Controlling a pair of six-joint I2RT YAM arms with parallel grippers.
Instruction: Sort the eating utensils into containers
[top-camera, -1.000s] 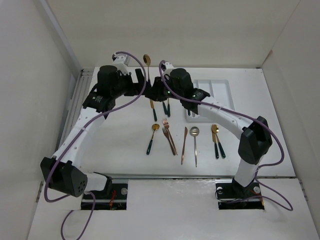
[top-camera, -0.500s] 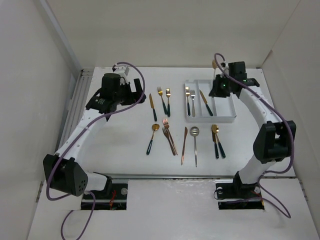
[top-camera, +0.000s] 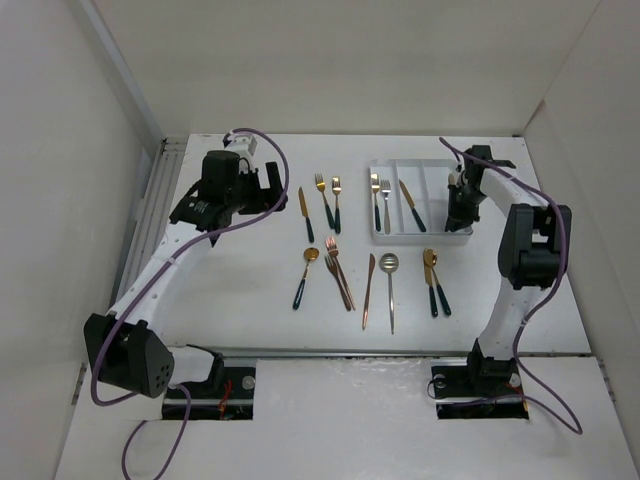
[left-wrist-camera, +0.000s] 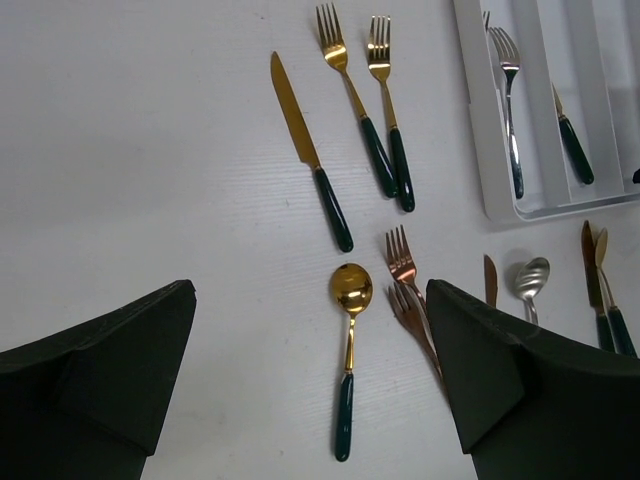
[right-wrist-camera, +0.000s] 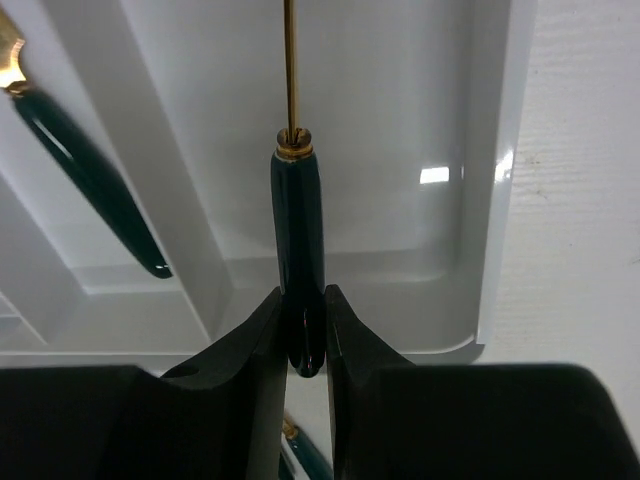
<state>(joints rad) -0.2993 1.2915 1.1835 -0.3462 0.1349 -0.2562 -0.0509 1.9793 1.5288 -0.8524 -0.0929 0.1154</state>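
My right gripper (top-camera: 459, 218) is shut on the dark green handle (right-wrist-camera: 298, 220) of a gold utensil, held lengthwise over the rightmost compartment of the white tray (top-camera: 420, 240); its head shows just past the gripper. In the right wrist view the gripper (right-wrist-camera: 303, 330) sits at the tray's near end wall (right-wrist-camera: 330, 345). The tray holds two forks (top-camera: 380, 200) and a knife (top-camera: 411, 206). My left gripper (top-camera: 264, 183) is open and empty above the table's left part. In its wrist view (left-wrist-camera: 310, 390) a gold spoon (left-wrist-camera: 348, 360) lies between the fingers, far below.
On the table lie a gold knife (top-camera: 304, 213), two gold forks (top-camera: 331, 200), a gold spoon (top-camera: 305, 275), two copper forks (top-camera: 338, 272), a copper knife (top-camera: 368, 290), a silver spoon (top-camera: 390, 290) and a gold pair (top-camera: 433, 282). White walls stand on both sides.
My right arm swung from the table's middle to the tray with the utensil and lowered it over the right compartment. My left gripper drew back to the left and stayed open.
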